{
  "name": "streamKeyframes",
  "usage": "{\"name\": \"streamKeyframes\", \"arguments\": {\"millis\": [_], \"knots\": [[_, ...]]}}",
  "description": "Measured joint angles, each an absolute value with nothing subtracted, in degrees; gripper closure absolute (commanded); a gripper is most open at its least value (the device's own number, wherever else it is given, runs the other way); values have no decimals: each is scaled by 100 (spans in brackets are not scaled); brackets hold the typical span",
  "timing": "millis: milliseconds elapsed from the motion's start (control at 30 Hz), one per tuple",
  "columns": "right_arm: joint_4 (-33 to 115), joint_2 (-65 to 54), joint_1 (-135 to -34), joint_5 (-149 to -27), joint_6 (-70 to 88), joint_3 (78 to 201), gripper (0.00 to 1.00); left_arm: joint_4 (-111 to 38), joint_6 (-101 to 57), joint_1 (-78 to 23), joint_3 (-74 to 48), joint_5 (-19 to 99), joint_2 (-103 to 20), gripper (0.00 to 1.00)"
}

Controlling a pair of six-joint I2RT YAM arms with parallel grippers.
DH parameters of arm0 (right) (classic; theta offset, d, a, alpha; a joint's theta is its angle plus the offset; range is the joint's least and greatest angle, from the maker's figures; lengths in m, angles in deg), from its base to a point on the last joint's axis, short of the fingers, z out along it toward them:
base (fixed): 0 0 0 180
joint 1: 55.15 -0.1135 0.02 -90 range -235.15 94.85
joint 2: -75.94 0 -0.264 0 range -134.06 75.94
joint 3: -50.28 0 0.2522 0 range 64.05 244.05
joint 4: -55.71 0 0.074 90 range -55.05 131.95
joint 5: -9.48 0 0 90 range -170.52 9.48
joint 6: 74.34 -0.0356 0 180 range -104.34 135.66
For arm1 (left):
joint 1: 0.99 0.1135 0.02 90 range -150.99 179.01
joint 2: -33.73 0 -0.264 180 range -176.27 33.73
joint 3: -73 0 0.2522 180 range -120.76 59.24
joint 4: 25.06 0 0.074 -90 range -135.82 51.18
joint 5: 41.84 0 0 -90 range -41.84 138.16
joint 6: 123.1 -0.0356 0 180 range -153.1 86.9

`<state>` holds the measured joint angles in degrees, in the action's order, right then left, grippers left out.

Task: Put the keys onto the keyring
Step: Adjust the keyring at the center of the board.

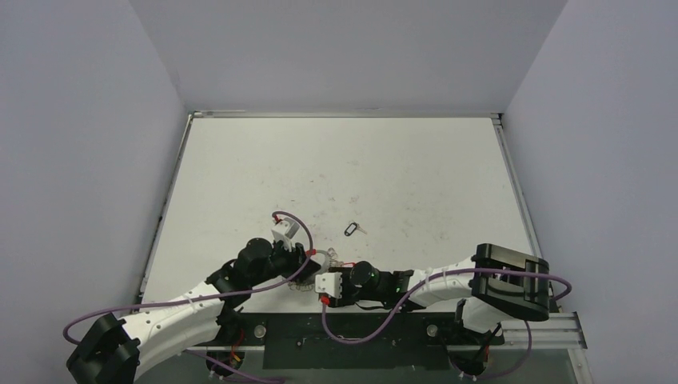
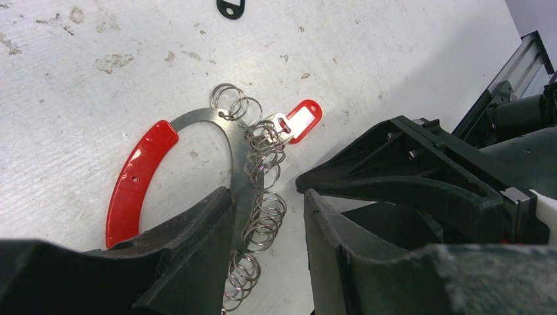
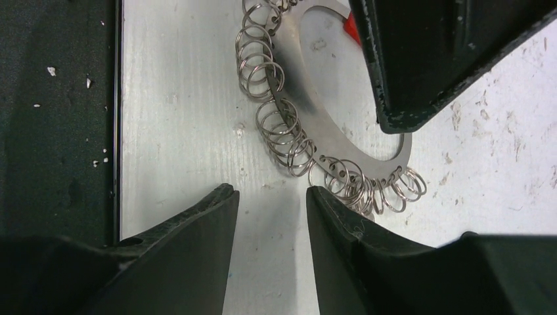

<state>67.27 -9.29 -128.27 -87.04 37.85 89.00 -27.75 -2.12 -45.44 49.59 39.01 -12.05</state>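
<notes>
This looks like a robot lab. A scuffed white table (image 1: 344,160) sits between plain pale walls (image 1: 344,48) left, right and far. A left arm (image 1: 172,314) and right arm (image 1: 444,282) are bolted at the near edge.

View down past the right gripper (image 3: 270,213): its two black fingers rise from the bottom edge and stand apart, with only bare white table (image 3: 184,131) between them. Just beyond the fingertips lies the keyring (image 3: 299,79), a flat silver band curving across the upper middle. Many small wire rings (image 3: 289,141) are strung along its outer edge, the nearest loops just beside the right-hand fingertip. A sliver of red (image 3: 351,26) shows on the band near the top. The left gripper finger (image 3: 446,59), black and wedge-shaped, covers the keyring's upper right part. A dark strip (image 3: 59,131) flecked with white specks runs down the left side.
</notes>
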Motion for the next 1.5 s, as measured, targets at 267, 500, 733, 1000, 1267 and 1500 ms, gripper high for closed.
{"name": "streamKeyframes", "arguments": {"millis": [267, 500, 733, 1000, 1267, 1500], "knots": [[7179, -1259, -12827, -8794, 4176, 8956, 67, -3088, -212, -4542, 4955, 3986, -982, 59], [7227, -1493, -12827, -8626, 4377, 9131, 77, -3241, -227, -4542, 4891, 4039, -842, 60], [7138, -1657, -12827, -8470, 4555, 9286, 99, -3291, -230, -4542, 4889, 4045, -816, 60], [6983, -1617, -12827, -8435, 4653, 9319, 100, -3308, -251, -4542, 4889, 4045, -814, 60], [6755, -1071, -12491, -8916, 4454, 9219, 100, -3308, -334, -4544, 4889, 4043, -759, 60], [6670, -472, -11789, -9874, 3956, 9120, 100, -3221, -612, -4542, 4904, 3969, -558, 55]]}}
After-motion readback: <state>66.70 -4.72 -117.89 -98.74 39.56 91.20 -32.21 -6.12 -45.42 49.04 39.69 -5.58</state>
